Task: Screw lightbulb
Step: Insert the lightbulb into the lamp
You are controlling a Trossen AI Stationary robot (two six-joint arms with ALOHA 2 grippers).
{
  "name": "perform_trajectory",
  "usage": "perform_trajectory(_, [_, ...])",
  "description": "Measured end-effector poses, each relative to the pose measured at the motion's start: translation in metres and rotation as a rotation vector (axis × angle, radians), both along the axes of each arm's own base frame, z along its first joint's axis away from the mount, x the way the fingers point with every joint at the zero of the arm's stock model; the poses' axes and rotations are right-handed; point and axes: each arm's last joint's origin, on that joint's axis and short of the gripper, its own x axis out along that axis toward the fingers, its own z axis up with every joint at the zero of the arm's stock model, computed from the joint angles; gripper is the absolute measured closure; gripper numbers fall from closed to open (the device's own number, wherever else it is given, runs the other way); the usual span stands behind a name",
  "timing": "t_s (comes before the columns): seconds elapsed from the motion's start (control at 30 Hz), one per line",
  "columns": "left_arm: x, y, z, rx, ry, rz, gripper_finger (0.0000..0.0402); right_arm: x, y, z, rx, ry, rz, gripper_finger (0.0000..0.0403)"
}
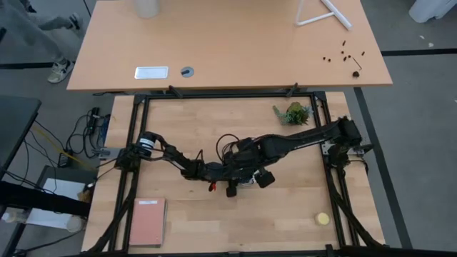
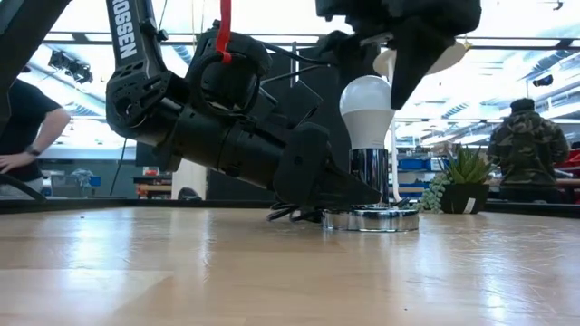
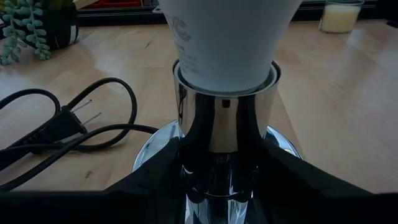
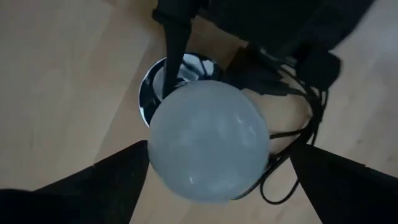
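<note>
Your left gripper (image 2: pixel 349 195) sits low on the light wooden surface (image 2: pixel 181 272), its fingers clamped around the shiny chrome socket post (image 3: pixel 225 134) on the round silver base (image 2: pixel 373 219). The white pear-shaped lightbulb (image 2: pixel 366 113) stands upright in that socket, screw end down inside it. Your right gripper (image 4: pixel 217 171) hangs directly above the bulb with its fingers spread wide on either side, not touching the glass. Farther back on the surface you've got a small potted succulent (image 1: pixel 292 113) and the black power cord (image 3: pixel 68 134).
</note>
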Motion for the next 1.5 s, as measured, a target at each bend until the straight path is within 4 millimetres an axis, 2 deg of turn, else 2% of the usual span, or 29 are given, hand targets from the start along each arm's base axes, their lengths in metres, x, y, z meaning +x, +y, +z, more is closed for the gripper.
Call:
perform_trajectory(0.23, [0.000, 0.000, 0.000, 0.000, 0.000, 0.001, 0.0206, 0.012, 0.004, -0.018, -0.004, 0.074, 0.065, 0.0004])
perform_trajectory(0.37, [0.000, 0.000, 0.000, 0.000, 0.000, 0.001, 0.0206, 0.014, 0.006, -0.017, -0.005, 0.050, 0.095, 0.0007])
perform_trajectory(0.8, [0.000, 0.001, 0.000, 0.000, 0.004, 0.004, 0.0206, 0.020, 0.006, -0.026, -0.001, 0.032, 0.087, 0.0087])
perform_trajectory(1.1, [0.000, 0.001, 0.000, -0.005, 0.004, 0.011, 0.0206, 0.021, -0.003, -0.026, 0.040, 0.015, -0.192, 0.0132])
perform_trajectory(1.37, [0.000, 0.001, 0.000, -0.005, 0.004, 0.011, 0.0206, 0.022, -0.003, -0.026, 0.099, -0.024, -0.502, 0.0112])
perform_trajectory(1.5, [0.000, 0.001, 0.000, -0.004, 0.004, 0.010, 0.0206, 0.023, -0.004, -0.026, 0.136, -0.048, -0.698, 0.0115])
